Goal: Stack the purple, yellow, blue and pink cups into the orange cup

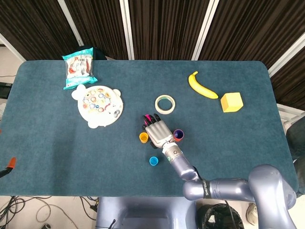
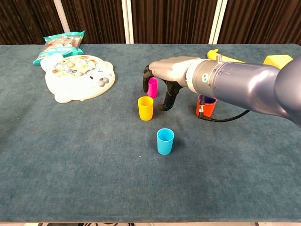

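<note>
Nearest me, blue cup (image 2: 165, 141) stands alone on the counter (image 2: 70, 155). Yellow cup (image 2: 145, 108) next, upright. My right hand (image 2: 170, 75) hovers over the pink cup (image 2: 152, 87), fingers spread and curled down, gripping nothing (purple cup (image 2: 207, 100) nested in the orange cup (image 2: 205, 108)). Left hand just visible at the head view's left edge.

Right hand (image 2: 171, 75), chest view: the palm faces down and the dark-tipped fingers (image 2: 165, 104) curl toward the bench (image 2: 70, 155), spread apart and holding nothing. The pink cup (image 2: 152, 87) stands upright among the fingers, partly hidden by them; contact cannot be judged. The yellow cup (image 2: 145, 108) stands just beside the lowest fingertip, the blue cup (image 2: 165, 141) nearer the camera. Behind the wrist, the orange cup (image 2: 205, 108) holds the purple cup (image 2: 208, 100). A fishing toy board (image 2: 77, 77) lies well apart from the fingers.
</note>
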`<state>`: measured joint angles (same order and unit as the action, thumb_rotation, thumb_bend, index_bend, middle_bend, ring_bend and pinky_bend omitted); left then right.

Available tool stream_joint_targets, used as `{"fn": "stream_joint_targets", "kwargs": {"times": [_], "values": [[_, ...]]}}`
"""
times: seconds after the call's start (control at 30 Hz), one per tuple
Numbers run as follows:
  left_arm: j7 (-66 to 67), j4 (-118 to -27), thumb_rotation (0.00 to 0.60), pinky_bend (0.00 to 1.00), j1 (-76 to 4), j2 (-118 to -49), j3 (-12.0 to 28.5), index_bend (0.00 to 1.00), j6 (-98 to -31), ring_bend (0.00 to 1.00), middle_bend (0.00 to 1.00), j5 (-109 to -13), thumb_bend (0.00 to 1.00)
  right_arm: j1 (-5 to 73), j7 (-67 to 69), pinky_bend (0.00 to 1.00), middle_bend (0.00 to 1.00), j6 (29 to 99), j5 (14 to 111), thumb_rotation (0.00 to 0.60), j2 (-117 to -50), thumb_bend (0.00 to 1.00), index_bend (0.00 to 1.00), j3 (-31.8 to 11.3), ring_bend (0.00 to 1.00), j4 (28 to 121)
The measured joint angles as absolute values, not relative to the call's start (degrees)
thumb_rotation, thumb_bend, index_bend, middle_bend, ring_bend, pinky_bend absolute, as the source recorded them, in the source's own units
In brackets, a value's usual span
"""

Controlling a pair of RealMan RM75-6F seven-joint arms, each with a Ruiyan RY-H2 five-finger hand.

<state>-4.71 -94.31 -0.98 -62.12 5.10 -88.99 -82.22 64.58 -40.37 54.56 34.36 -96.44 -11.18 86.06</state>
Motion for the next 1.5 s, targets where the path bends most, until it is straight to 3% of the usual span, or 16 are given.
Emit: {"fn": "stream_joint_targets", "kwargs": {"times": [1.5], "values": [[-4.9, -94.1, 0.6, 0.0, -1.2, -62.2, 5.2, 0.05, -88.8, 0.0, 0.05, -82.1, 0.31, 66.8, -41.5, 0.02, 0.0, 53.7, 33.4, 0.6, -101.7, 0.4, 0.42, -13.1, 0.0, 80.0]]}}
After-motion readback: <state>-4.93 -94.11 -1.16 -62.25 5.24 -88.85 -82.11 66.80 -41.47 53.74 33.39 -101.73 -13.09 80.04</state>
